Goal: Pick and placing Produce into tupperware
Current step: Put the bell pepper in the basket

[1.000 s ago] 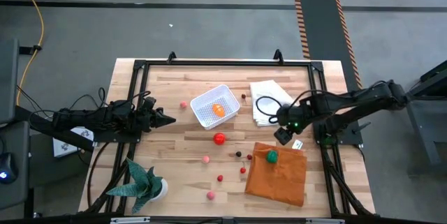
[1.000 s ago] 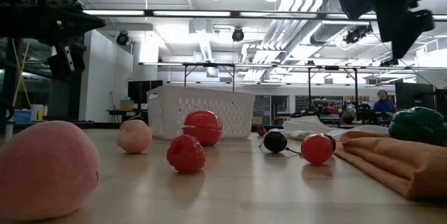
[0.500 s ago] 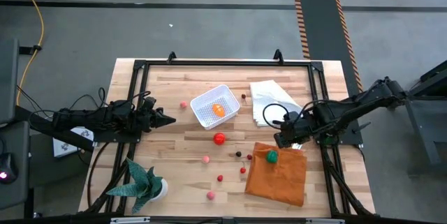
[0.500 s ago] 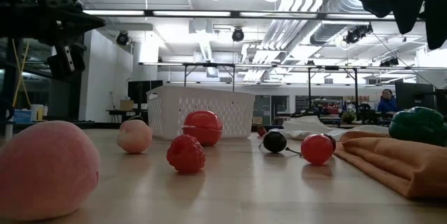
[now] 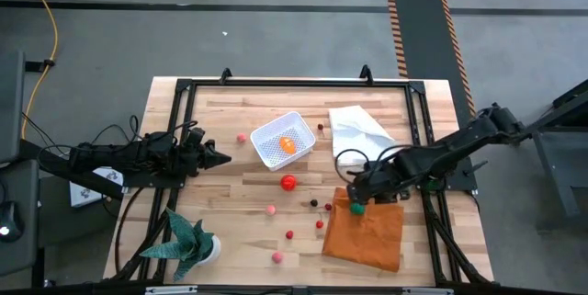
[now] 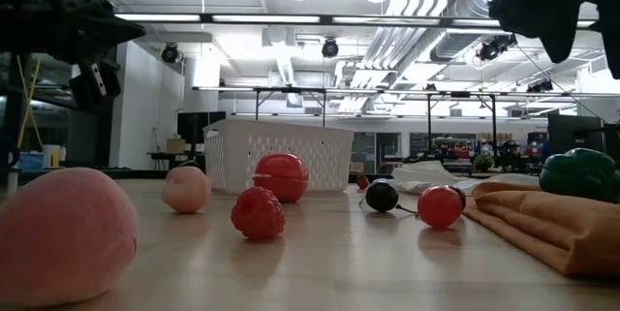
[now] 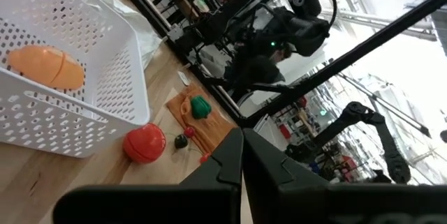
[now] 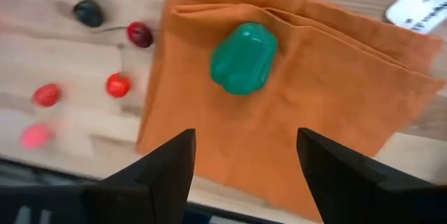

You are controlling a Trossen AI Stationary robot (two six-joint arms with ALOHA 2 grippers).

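One tub (image 5: 283, 139), two cloths (image 5: 367, 229), one plant (image 5: 190, 243), eleven produce (image 5: 288, 182).

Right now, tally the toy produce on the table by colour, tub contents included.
Red balls: 3
Pink balls: 3
Dark-red or black balls: 3
Orange piece in white mesh tub: 1
Green pepper on orange cloth: 1
Total: 11

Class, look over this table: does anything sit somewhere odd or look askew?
The green piece lies on the orange cloth, not bare wood. That cloth lies crooked to the table edge. Only the orange piece is in the white tub.
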